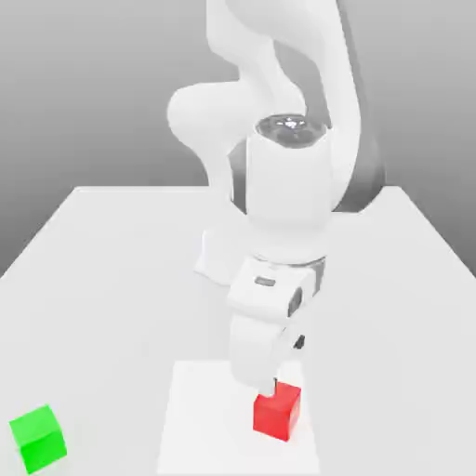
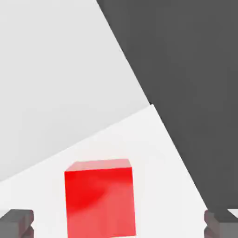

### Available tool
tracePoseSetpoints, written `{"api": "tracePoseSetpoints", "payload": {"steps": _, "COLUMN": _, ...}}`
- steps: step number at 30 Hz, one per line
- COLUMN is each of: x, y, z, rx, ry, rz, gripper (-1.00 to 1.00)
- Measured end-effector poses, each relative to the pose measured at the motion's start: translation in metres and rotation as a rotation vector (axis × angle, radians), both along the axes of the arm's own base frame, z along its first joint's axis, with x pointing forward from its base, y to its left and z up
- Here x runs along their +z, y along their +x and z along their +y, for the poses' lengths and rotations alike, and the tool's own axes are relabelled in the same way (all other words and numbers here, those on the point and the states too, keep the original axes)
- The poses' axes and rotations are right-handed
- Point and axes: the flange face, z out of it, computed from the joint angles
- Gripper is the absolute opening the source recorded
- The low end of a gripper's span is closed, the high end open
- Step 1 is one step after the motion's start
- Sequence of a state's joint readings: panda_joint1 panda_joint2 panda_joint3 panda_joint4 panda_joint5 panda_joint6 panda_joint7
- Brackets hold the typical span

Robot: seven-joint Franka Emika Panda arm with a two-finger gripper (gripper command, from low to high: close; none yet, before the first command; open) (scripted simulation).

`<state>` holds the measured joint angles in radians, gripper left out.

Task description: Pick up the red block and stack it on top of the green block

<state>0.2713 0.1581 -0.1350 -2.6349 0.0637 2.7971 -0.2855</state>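
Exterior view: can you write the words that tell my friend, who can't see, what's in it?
A white Franka Panda robot arm reaches down to a red cube on a bright white square, its end effector open. A green cube sits apart at the exterior view's left, on the pale table.

Hand view: red block [image 2: 100,202] cut off at picture's edge; both gripper fingertips [image 2: 16,224] likewise cropped. Exterior view: upper robot arm [image 1: 290,191] runs out past the top edge.
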Motion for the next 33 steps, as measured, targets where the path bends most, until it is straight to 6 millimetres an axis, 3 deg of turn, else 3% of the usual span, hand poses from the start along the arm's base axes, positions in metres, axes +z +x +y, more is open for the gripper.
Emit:
{"api": "tracePoseSetpoints", "payload": {"steps": 3, "x": -0.035, "y": -0.001, "z": 0.000, "rx": 0.006, "ry": -0.002, "rz": 0.005, "gripper": 0.00}}
{"api": "tracePoseSetpoints", "payload": {"steps": 4, "x": -0.044, "y": -0.002, "z": 0.000, "rx": 0.006, "ry": -0.002, "rz": 0.005, "gripper": -1.00}}
{"api": "tracePoseSetpoints", "payload": {"steps": 11, "x": -0.045, "y": -0.003, "z": 0.000, "rx": 0.007, "ry": -0.002, "rz": 0.007, "gripper": -1.00}}
{"api": "tracePoseSetpoints", "payload": {"steps": 17, "x": 0.012, "y": 0.000, "z": -0.006, "rx": -0.019, "ry": -0.001, "rz": 0.009, "gripper": -1.00}}
{"api": "tracePoseSetpoints", "payload": {"steps": 23, "x": 0.028, "y": 0.038, "z": -0.136, "rx": -0.531, "ry": 0.003, "rz": 0.022, "gripper": -1.00}}
{"api": "tracePoseSetpoints", "payload": {"steps": 28, "x": 0.042, "y": 0.038, "z": -0.259, "rx": -0.963, "ry": 0.005, "rz": 0.015, "gripper": -1.00}}
{"api": "tracePoseSetpoints", "payload": {"steps": 30, "x": 0.027, "y": 0.035, "z": -0.297, "rx": -1.092, "ry": 0.004, "rz": 0.008, "gripper": -1.00}}
{"api": "tracePoseSetpoints", "payload": {"steps": 32, "x": 0.000, "y": 0.033, "z": -0.307, "rx": -1.126, "ry": 0.003, "rz": 0.007, "gripper": -1.00}}
{"api": "tracePoseSetpoints", "payload": {"steps": 33, "x": -0.008, "y": 0.032, "z": -0.309, "rx": -1.132, "ry": 0.003, "rz": 0.007, "gripper": 1.00}}
